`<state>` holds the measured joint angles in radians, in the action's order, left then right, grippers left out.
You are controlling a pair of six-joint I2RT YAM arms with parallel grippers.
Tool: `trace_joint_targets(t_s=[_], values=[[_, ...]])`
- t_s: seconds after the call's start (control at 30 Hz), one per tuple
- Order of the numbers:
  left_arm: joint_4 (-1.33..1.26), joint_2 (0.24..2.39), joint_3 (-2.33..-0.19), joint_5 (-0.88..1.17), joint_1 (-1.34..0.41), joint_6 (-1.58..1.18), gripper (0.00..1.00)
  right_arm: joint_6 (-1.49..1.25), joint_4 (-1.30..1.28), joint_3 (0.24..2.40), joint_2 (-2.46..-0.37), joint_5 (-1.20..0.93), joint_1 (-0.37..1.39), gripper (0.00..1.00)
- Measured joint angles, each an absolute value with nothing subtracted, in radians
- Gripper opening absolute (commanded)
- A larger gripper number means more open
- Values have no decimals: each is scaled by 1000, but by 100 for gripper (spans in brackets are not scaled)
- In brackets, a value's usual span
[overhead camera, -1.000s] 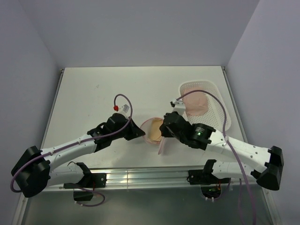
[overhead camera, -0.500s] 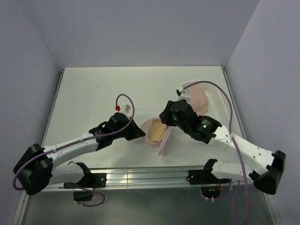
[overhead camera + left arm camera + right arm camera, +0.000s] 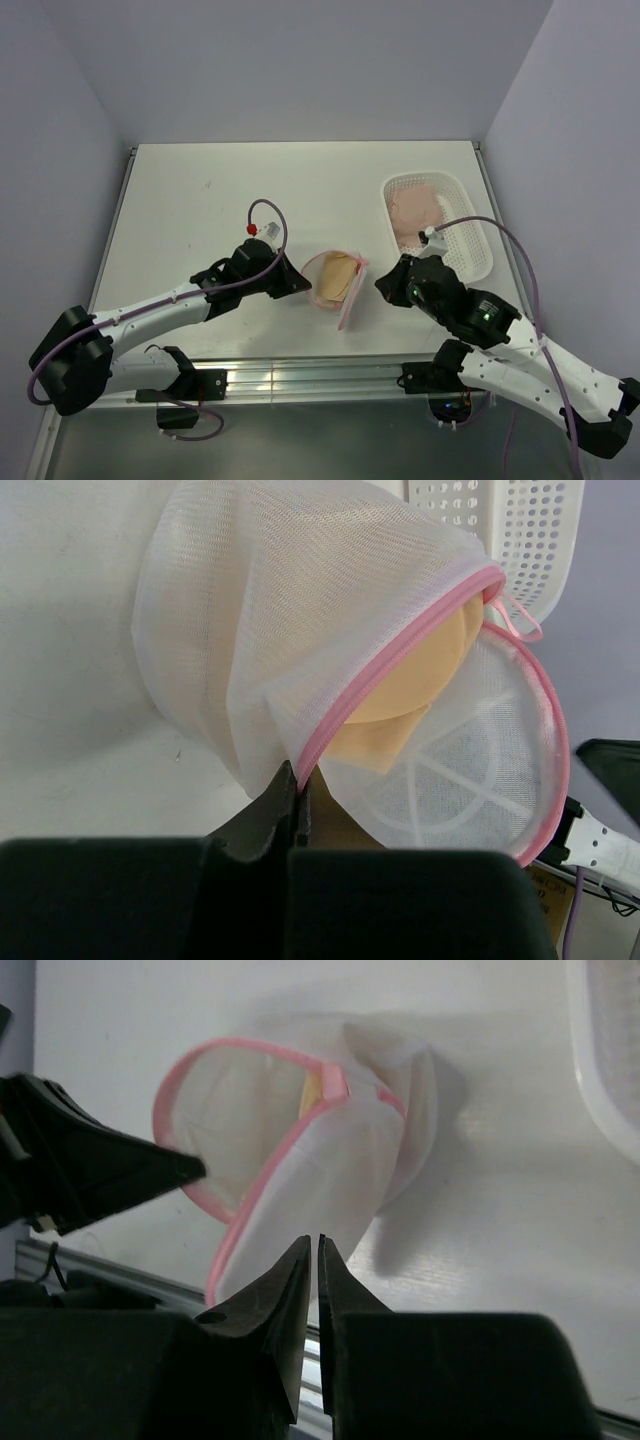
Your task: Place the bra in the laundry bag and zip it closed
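Observation:
The laundry bag (image 3: pixel 349 299), a white mesh pouch with a pink zipper rim, lies unzipped near the table's front middle. The peach-tan bra (image 3: pixel 338 273) sits inside it, one cup showing through the mouth. My left gripper (image 3: pixel 303 287) is shut on the pink rim at the bag's left side. The left wrist view shows the left gripper (image 3: pixel 297 783) pinching that rim, with the bra (image 3: pixel 412 670) behind the mesh (image 3: pixel 260 610). My right gripper (image 3: pixel 382 286) hangs just right of the bag, apart from it. In its own view the right gripper (image 3: pixel 313 1244) has only a slit between the jaws, with nothing in it.
A white perforated basket (image 3: pixel 470 250) stands at the back right with a paler pink garment (image 3: pixel 417 207) in it. Its corner shows in both wrist views (image 3: pixel 520 530) (image 3: pixel 610 1060). The metal rail along the table's front edge (image 3: pixel 320 380) runs just below the bag.
My right arm has pulled back from over the bag toward the near right, uncovering the basket. Its jaws widened and narrowed again. The left gripper has kept its grip on the rim.

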<state>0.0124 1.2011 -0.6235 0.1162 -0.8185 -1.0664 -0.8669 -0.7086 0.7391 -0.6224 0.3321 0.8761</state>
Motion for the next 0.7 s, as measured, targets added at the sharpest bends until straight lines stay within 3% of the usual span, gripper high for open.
trace_joint_targets(t_s=[0.37,0.7], values=[[12,1201,-624,118,-818,-1059,0,-875,-498,628,-789,106,876,10],[13,1208,-642,140,-818,-1033,0,-834,-289,790,-1147,-28,778,9]])
